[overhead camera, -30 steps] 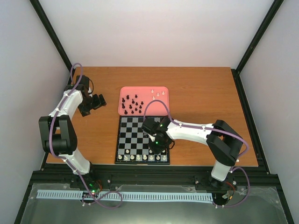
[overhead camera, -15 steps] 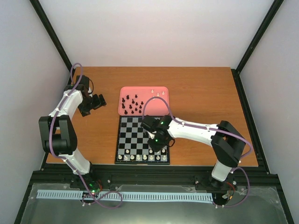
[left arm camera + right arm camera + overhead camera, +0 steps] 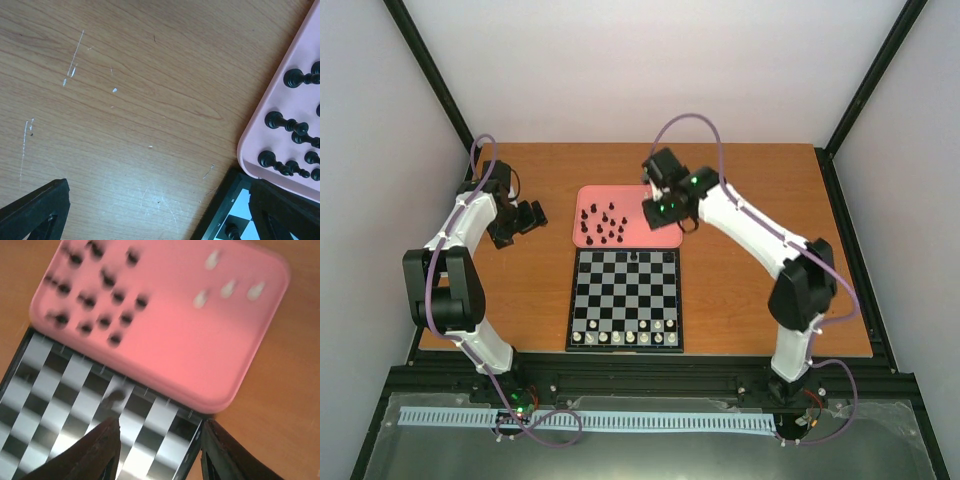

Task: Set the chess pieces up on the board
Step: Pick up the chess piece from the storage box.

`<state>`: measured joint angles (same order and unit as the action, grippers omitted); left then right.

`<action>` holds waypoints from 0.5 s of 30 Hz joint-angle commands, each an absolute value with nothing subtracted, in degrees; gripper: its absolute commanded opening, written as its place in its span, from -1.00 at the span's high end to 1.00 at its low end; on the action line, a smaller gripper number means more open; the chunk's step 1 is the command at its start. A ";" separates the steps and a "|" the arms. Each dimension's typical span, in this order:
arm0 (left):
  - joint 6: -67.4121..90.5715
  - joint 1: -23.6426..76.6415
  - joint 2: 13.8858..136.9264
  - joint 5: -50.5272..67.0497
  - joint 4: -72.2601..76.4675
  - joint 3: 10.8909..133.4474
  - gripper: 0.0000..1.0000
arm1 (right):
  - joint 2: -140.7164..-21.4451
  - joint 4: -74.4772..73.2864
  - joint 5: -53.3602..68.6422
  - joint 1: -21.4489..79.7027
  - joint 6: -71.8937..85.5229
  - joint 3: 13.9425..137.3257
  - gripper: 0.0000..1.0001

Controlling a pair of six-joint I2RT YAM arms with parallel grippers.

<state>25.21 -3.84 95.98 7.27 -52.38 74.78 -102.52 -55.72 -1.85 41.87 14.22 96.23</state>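
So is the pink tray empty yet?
Not empty. In the right wrist view the tray holds a cluster of black pieces and four white pieces.

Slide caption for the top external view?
Right hand above the pink tray of spare pieces; board holds one full white row, part of a second, and some black pieces.

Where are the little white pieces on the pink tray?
In the right wrist view, four white pieces sit near the upper right corner of the pink tray, apart from the black pieces crowded on its left half.
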 commanded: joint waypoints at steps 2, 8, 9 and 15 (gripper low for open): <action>24.29 -3.60 95.06 8.07 -52.67 77.69 -1.00 | -116.66 -52.84 -2.66 34.92 11.35 110.65 0.11; 24.31 -3.60 95.83 8.06 -52.82 77.86 -1.00 | -130.06 -52.16 1.43 29.51 11.45 122.02 0.19; 24.22 -3.60 95.99 7.99 -52.90 77.95 -1.00 | -131.70 -52.20 2.89 28.99 11.18 123.53 0.21; 24.17 -3.60 97.84 7.99 -53.00 78.62 -1.00 | -137.56 -51.41 7.43 28.92 9.58 129.08 0.21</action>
